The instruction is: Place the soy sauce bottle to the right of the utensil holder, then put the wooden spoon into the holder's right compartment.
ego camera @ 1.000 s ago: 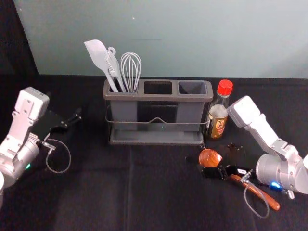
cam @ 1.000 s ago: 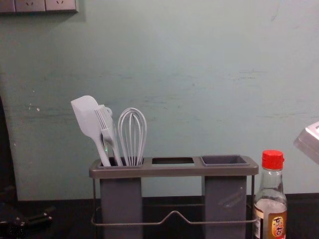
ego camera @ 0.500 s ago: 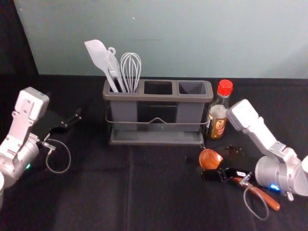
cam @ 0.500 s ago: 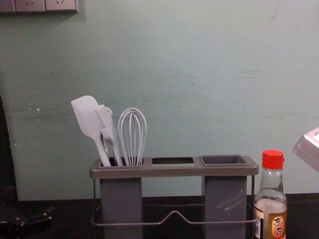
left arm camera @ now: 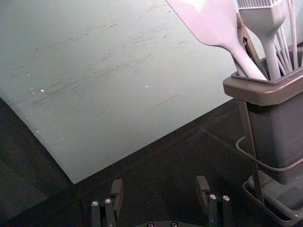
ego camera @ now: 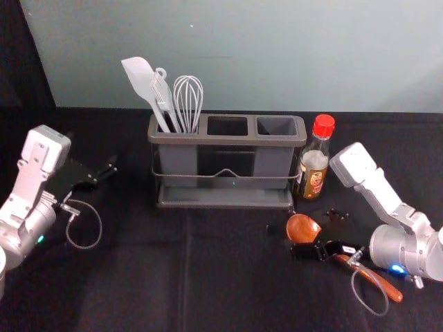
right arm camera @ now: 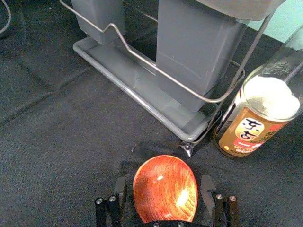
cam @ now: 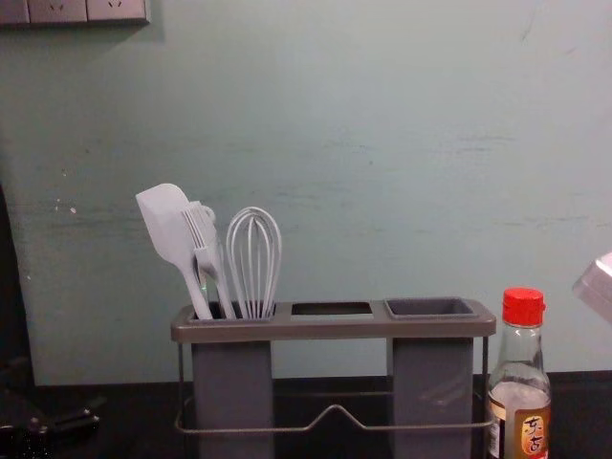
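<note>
Spoon point(ego camera: 302, 229): bowl located between the fingers of the right pincer point(ego camera: 315, 232), which stand apart; handle passes beneath that pincer. Bottle point(ego camera: 313, 174) upright beyond it, just right of the holder point(ego camera: 227, 140). Left pincer point(ego camera: 101, 174) idle, left of the holder, fingers apart.

Head view, from centre: white spatula point(ego camera: 139, 76), about 11 o'clock, upright with a tilt, blade uppermost. Pale brush point(ego camera: 163, 95) stands between it and the wire whisk point(ego camera: 187, 97), also near 11. Black-clothed table point(ego camera: 131, 283): crease between 6 and 7. Dark drape point(ego camera: 21, 62) at 10, beside grey-green wall point(ego camera: 277, 55). Chest view: wall sockets point(cam: 72, 11) between 10 and 11; scuffs point(cam: 478, 143) at 2.
</note>
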### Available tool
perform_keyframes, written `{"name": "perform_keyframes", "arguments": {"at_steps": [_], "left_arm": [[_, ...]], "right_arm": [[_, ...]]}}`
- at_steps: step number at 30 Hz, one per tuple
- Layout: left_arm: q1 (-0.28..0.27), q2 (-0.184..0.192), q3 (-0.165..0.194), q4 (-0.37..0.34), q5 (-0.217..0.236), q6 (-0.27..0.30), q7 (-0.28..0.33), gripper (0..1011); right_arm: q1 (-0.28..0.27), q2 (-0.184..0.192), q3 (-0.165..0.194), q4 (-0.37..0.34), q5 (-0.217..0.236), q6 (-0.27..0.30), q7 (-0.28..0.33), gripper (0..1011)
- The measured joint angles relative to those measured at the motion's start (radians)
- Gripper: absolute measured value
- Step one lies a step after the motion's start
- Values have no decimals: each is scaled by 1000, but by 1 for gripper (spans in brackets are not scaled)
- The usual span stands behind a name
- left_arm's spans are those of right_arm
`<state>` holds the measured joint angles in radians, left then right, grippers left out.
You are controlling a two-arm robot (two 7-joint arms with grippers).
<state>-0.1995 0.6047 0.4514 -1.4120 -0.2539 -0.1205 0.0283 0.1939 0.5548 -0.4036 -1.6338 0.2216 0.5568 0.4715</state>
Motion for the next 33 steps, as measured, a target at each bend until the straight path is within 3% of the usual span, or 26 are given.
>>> {"name": "perform_keyframes", "arguments": {"at_steps": [30, 33], "left_arm": [[0, 0, 0, 0, 0, 0, 0, 1005], [0, 0, 0, 0, 0, 0, 0, 1005]], "right_arm": [[31, -1, -33, 56, 8, -28, 14, 1002], [30, 0, -33, 56, 9, -30, 14, 951]]}}
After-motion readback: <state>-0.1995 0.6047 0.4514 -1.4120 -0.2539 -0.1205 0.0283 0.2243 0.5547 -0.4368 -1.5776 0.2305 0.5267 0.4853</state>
